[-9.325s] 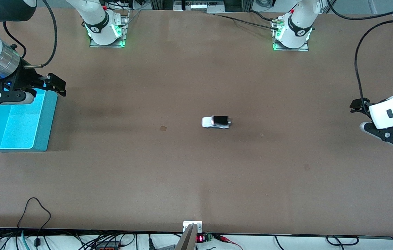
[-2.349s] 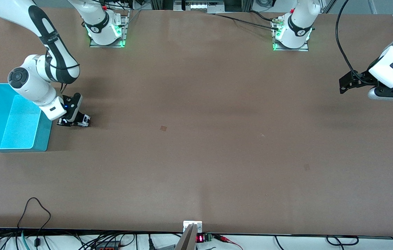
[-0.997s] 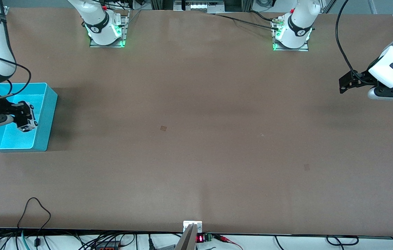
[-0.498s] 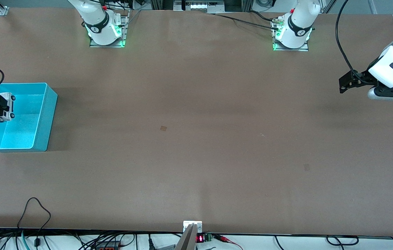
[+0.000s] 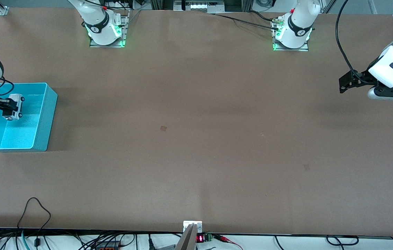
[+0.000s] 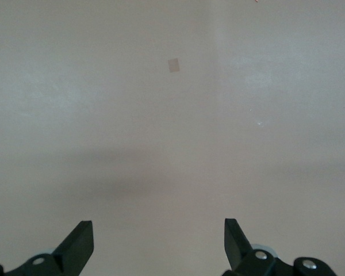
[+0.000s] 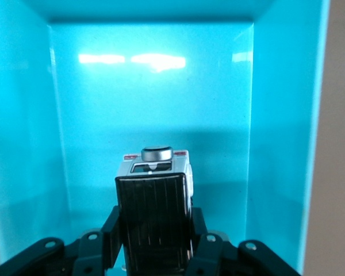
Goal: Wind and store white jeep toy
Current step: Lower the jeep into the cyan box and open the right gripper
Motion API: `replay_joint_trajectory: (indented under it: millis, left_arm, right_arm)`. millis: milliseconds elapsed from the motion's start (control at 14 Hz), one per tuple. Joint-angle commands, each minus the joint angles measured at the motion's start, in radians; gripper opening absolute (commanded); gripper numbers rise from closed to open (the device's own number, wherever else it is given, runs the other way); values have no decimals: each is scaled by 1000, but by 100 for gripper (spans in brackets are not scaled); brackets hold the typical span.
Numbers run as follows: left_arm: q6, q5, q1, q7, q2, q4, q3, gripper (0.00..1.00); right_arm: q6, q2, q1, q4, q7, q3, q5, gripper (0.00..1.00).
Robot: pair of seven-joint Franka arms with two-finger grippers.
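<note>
The white jeep toy (image 5: 14, 106) hangs over the inside of the turquoise bin (image 5: 45, 114), clamped in my right gripper (image 5: 7, 106). In the right wrist view the jeep toy (image 7: 153, 215) shows its black roof, with a finger (image 7: 111, 233) pressed against each side and the turquoise bin (image 7: 282, 115) all around it. My left gripper (image 5: 343, 85) waits in the air over the left arm's end of the table. Seen from the left wrist, the left gripper (image 6: 159, 244) is open with only bare table below it.
The bin stands at the right arm's end of the brown table (image 5: 196, 139). Both arm bases (image 5: 104, 29) sit along the edge farthest from the front camera. Cables (image 5: 35, 211) and a small fixture (image 5: 192, 229) lie along the nearest edge.
Within the last second my right gripper, still holding the jeep toy, swung toward the bin's outer wall and then came partway back. The left arm rose earlier and is still now.
</note>
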Motion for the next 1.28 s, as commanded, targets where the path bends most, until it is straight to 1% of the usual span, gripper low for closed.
replay_joint_trajectory:
  millis: [0, 214, 356, 427, 498, 641, 712, 783, 997, 1068, 1210]
  left_arm:
    - [-14, -20, 4, 25, -12, 6, 4, 100]
    - [-14, -20, 4, 23, -12, 6, 5, 100]
    - [-14, -20, 2, 23, -12, 6, 4, 100]
    - [-14, -20, 2, 23, -12, 6, 4, 100]
    - [-14, -20, -1, 23, -12, 6, 4, 100]
    - [-14, -20, -1, 23, -12, 6, 4, 100]
    - [-14, -20, -1, 23, -12, 6, 4, 100]
    - [-17, -20, -1, 23, -12, 6, 4, 100]
    - [-17, -20, -1, 23, -12, 6, 4, 100]
    - [-17, -20, -1, 23, -12, 6, 4, 100]
    - [-14, -20, -1, 23, -12, 6, 4, 100]
  right_arm:
    - [35, 32, -30, -8, 16, 17, -2, 0]
    - [69, 88, -49, -8, 16, 20, 6, 0]
    - [67, 98, -52, -9, 18, 20, 6, 0]
    - [67, 98, -50, -9, 18, 22, 9, 10]
    - [66, 98, -50, -8, 18, 23, 17, 33]
    - [58, 92, -44, -6, 13, 25, 17, 88]
    - [56, 86, -43, 3, 7, 28, 17, 100]
    - [49, 73, -38, 5, 2, 29, 17, 100]
    - [-40, -4, 2, 23, -27, 36, 14, 100]
    - [-83, -38, 34, 37, -39, 36, 14, 100]
    - [-112, -93, 81, 37, -39, 36, 14, 100]
